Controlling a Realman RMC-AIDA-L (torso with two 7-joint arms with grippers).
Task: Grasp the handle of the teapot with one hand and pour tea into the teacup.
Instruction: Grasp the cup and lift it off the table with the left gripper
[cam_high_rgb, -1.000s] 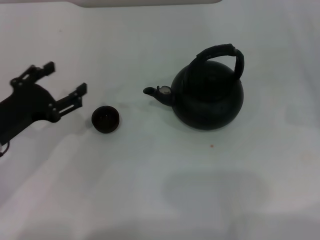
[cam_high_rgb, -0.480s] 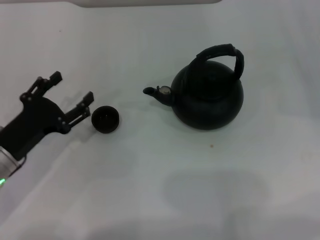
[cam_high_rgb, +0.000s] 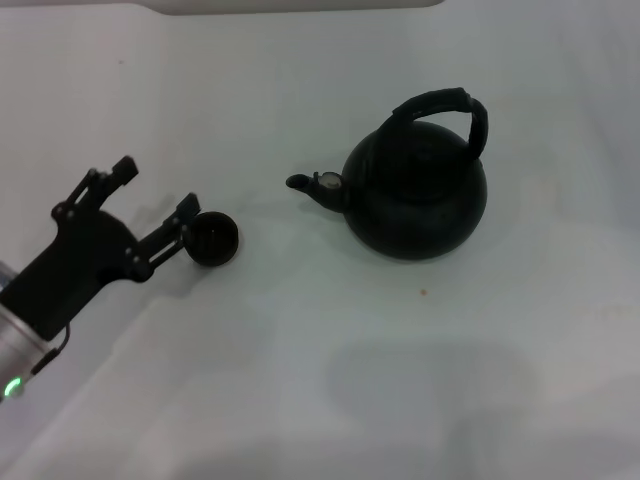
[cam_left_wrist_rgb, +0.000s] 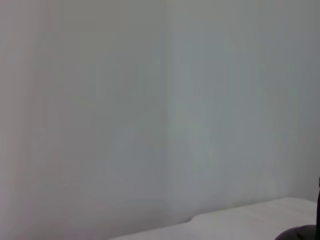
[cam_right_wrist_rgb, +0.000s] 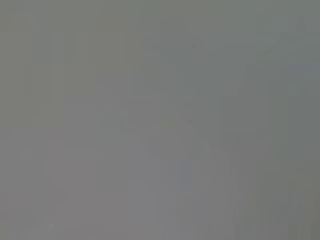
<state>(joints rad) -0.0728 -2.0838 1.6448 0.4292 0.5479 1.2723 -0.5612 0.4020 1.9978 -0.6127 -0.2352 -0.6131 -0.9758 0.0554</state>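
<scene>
The left pincer (cam_high_rgb: 158, 192) reaches in from the lower left of the head view, its two black fingers spread apart with nothing between them. One fingertip (cam_high_rgb: 188, 207) sits right at the left side of the teacup (cam_high_rgb: 213, 240), so close that it looks to be touching the rim, though contact cannot be confirmed. The other fingertip (cam_high_rgb: 124, 167) points up and away, well clear of the cup. Behind the fingers, the black wrist body runs down toward the lower left corner, where a silver arm section carries a small green light.

The teacup is a small round black cup with no handle, standing upright on the white worktop (cam_high_rgb: 300, 380), left of centre.

To the right of the cup, with a stretch of bare worktop between them, stands the teapot (cam_high_rgb: 415, 200). It is a large round black pot, upright, with its short spout (cam_high_rgb: 312, 184) pointing left toward the cup. A small silvery spot shows on the spout. The handle (cam_high_rgb: 445, 110), a thick black ribbed hoop, arches over the top of the pot, and nothing is holding it.

The right pincer does not appear in the head view, and the right wrist view shows only a flat grey field. The left wrist view shows mostly a pale surface, with a sliver of something dark at one corner that cannot be identified.
</scene>
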